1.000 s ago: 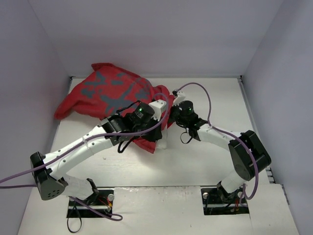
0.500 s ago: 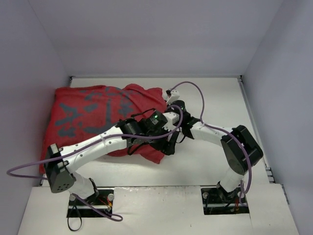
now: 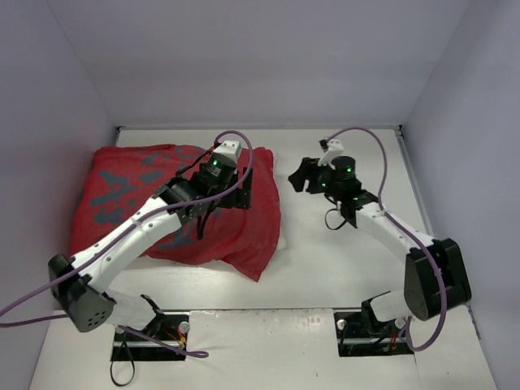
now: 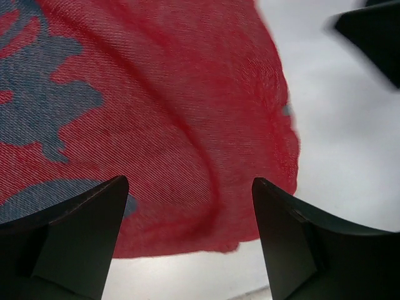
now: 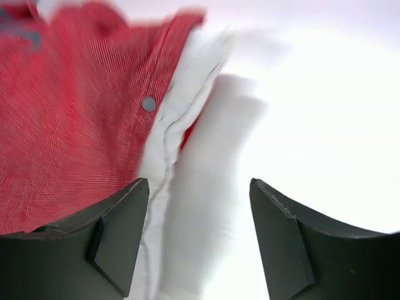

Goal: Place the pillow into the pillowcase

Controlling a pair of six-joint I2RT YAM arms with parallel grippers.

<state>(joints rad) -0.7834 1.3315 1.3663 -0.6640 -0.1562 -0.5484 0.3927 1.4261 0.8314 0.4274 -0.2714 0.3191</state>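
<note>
Nearest, pillowcase (image 3: pixel 114 191) lies on left half of surface (image 3: pixel 341 276), dull red side with bluish patches up, bulging. Pillow (image 5: pixel 187 125) inside it, only white strip showing at right-hand opening, beside small grey snap (image 5: pixel 149 104). Left fingers (image 4: pixel 75 237) spread, empty, hovering over pillowcase's right part. Farther right, right fingers (image 5: pixel 119 231) spread, empty, above white strip and bare surface.

The pillowcase (image 3: pixel 244 236) is dull red with bluish-grey patches, and the pillow (image 5: pixel 178 119) edge is plain white
</note>
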